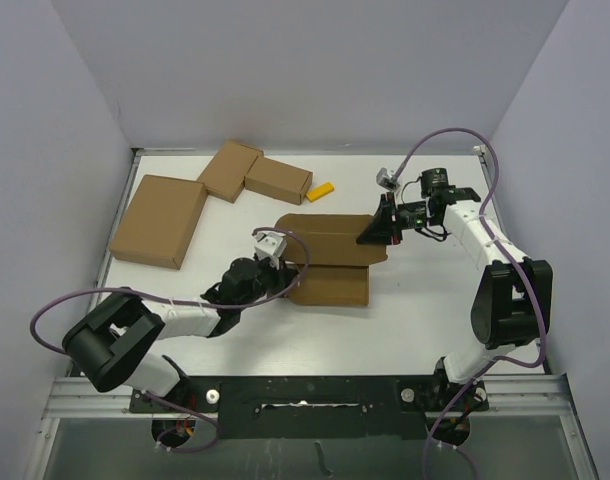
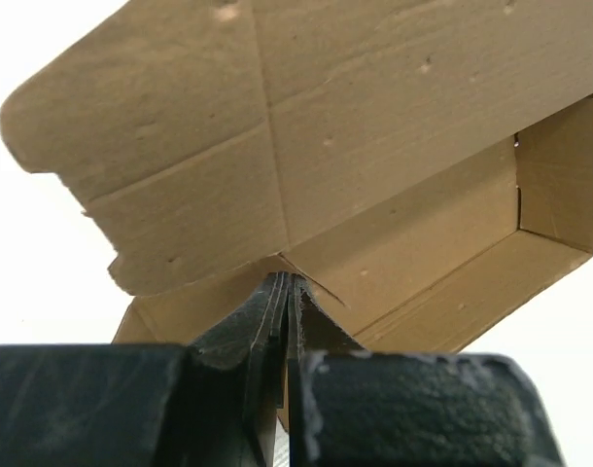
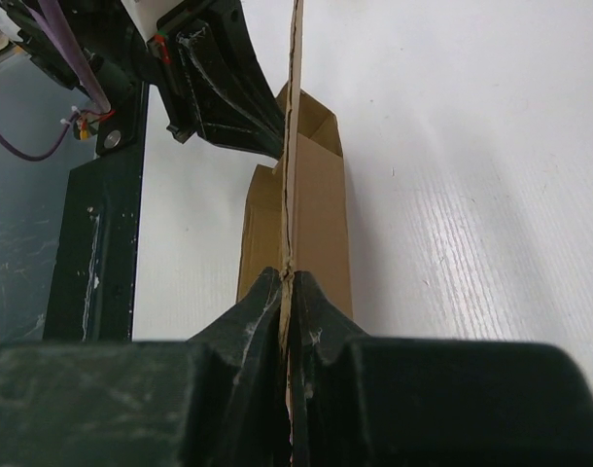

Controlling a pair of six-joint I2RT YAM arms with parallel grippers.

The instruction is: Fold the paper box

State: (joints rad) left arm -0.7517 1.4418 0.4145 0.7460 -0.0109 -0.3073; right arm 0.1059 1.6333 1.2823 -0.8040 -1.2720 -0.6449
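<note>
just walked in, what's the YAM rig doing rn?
Both arms are on the paper box at mid-table. The left gripper is shut on a cardboard edge at the box's near-left side. The right gripper is shut on a panel at its right end. The box is only partly formed. Other cardboard boxes and a small yellow piece lie farther back, away from both arms.
</note>
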